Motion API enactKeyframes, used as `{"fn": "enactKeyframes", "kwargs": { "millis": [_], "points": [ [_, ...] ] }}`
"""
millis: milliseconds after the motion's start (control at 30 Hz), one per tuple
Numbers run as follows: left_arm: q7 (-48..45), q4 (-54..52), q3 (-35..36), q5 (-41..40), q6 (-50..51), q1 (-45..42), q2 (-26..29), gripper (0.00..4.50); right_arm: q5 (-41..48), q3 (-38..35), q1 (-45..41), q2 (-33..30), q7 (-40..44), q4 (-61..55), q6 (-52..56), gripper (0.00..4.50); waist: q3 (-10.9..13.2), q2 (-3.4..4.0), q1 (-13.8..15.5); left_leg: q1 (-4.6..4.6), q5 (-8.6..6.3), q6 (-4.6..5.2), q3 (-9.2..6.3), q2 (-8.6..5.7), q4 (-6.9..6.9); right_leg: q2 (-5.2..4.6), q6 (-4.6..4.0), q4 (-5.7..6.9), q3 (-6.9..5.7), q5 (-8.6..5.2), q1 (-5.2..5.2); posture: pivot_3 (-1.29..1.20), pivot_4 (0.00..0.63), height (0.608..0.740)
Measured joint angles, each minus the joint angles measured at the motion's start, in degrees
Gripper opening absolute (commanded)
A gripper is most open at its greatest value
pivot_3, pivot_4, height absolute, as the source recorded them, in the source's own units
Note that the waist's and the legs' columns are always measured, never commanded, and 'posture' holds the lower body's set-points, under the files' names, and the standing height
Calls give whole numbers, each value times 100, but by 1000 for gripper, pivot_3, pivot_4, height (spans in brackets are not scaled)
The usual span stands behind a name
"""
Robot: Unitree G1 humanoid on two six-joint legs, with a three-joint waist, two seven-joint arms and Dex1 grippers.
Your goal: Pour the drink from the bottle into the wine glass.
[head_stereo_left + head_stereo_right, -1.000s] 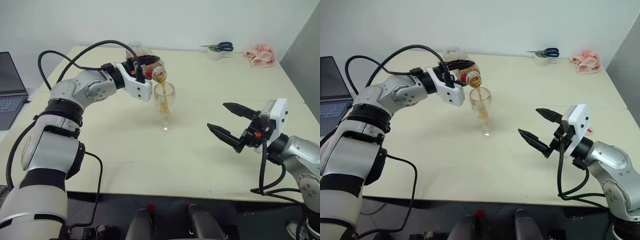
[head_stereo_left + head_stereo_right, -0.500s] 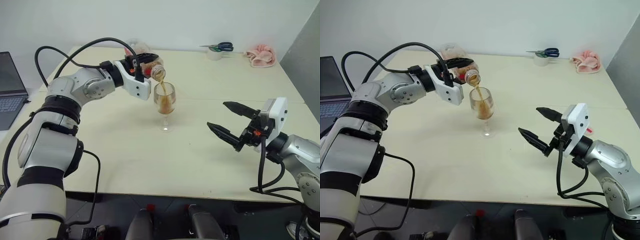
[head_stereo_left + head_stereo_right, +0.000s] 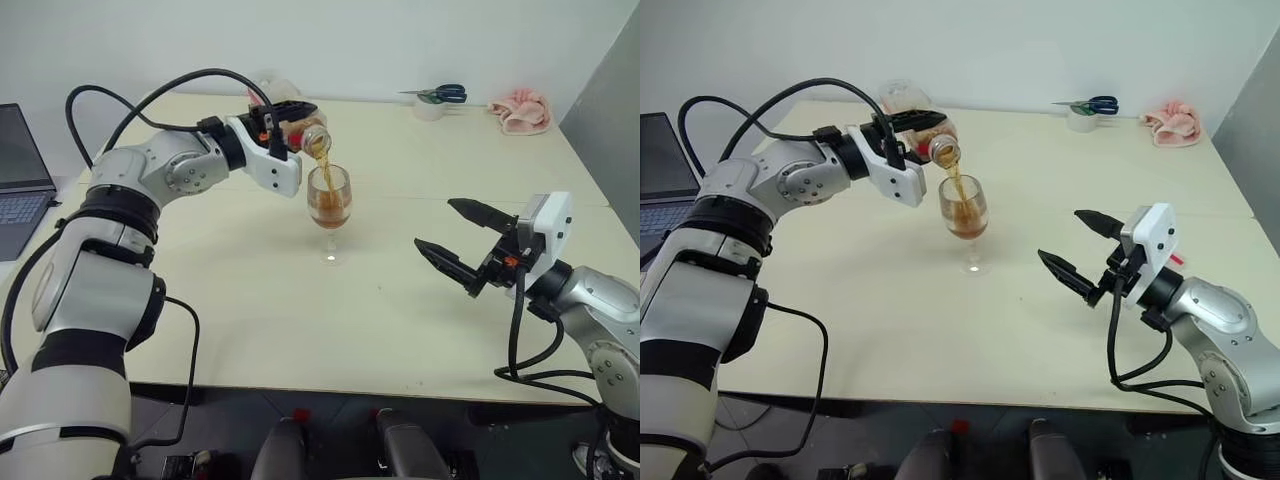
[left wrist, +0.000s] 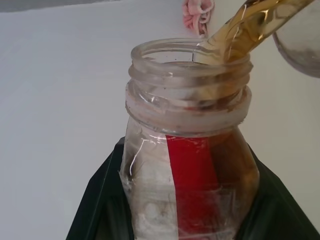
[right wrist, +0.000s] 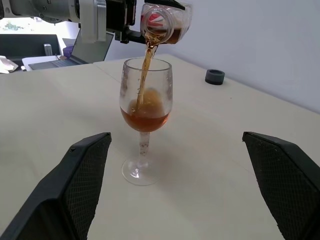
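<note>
The drink (image 5: 145,119) stands in the lower part of the bowl of the wine glass (image 3: 329,205), fed by an unbroken stream from the mouth of the bottle (image 3: 932,146). A second ago the bowl held only a thin trickle; half a second ago the level had begun to rise; it is higher again now. Judgement: the pour is well under way, and the glass has ample room left.

The wine glass stands upright on its foot near the middle of the desk (image 3: 250,320). The bottle is tipped roughly level, its mouth just above and slightly behind the rim, not touching it. The left gripper (image 3: 287,112) has its jaws clenched on the bottle's body. The arm has kept its place through the last second.

The right gripper (image 3: 458,241) hangs above the desk, well apart from the glass, jaws released and wide, grasping nothing.

Views compared: the left wrist view shows the red label strip (image 4: 192,185) and that drink remains in the bottle, low along its body. The right wrist view alone gives the fill level side-on, plus a small dark cap (image 5: 214,76) on the desk beyond. The head views add scissors (image 3: 440,94), a pink cloth (image 3: 521,110) and a laptop (image 3: 20,175) at the desk's edges.
</note>
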Motion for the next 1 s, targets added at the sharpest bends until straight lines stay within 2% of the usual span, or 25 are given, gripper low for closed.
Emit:
{"fn": "enactKeyframes", "kwargs": {
  "millis": [533, 833, 1000],
  "points": [
    [-89, 107, 12, -93, 5, -47, -4, 1842, -24, 49, -60, 28, 62, 3, -35, 4500, 0, 0, -2, 1, 0, 0, 1, 0, 1, 0, -5, 2, 0, 3, 0, 0, 150, 740],
    [-1677, 305, 706, -1685, 267, 214, -380, 1842, -20, 136, -266, 28, 118, 6, -35, 4500, 0, 0, -12, 2, 1, 1, 1, 0, 3, 0, -21, 6, -1, 13, 1, 0, 150, 740],
    [-3146, 51, 1893, -3627, 1388, 742, -877, 1841, 205, 197, -866, 36, 121, 49, 91, 4500, -2, 3, -48, 5, 1, 1, 1, 1, 7, 0, -23, 13, 0, 13, 2, 0, 150, 740]
  ]
}}
